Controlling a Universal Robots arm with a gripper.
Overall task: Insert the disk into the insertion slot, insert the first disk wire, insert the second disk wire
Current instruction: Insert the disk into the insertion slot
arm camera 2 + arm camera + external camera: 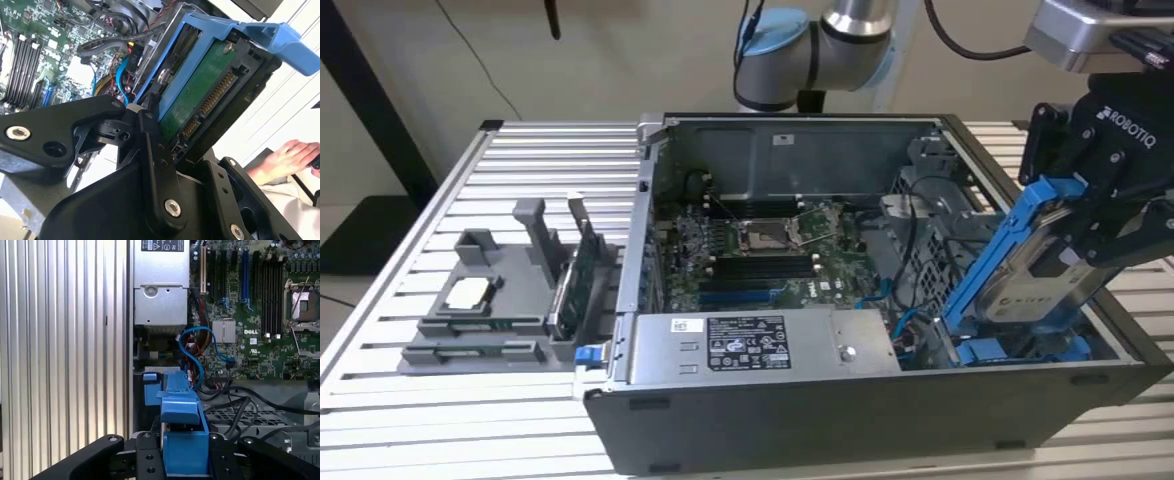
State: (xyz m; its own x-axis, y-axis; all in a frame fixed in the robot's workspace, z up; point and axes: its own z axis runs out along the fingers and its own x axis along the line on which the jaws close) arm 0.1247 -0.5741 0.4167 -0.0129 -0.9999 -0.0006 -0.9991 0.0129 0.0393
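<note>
My gripper [1078, 245] is shut on the disk [1025, 285], a silver drive in a bright blue carrier. I hold it tilted on edge above the open computer case's end at the exterior view's right. Its lower end is in the mouth of the insertion slot [1021, 350], a dark bay with blue rails. In the second wrist view the disk's green underside and connector [202, 97] face the camera between my black fingers [152, 150]. The first wrist view looks along the carrier [182, 432] toward the slot's blue rail [151, 387]. A blue disk wire [192, 352] loops loose near the bay.
The grey labelled power-supply box [747, 342] sits along the case's front wall, with the motherboard [761, 245] behind it. A grey fixture [494, 300] with parts stands on the slatted table at the exterior view's left. A person's hand [290, 156] rests outside the case.
</note>
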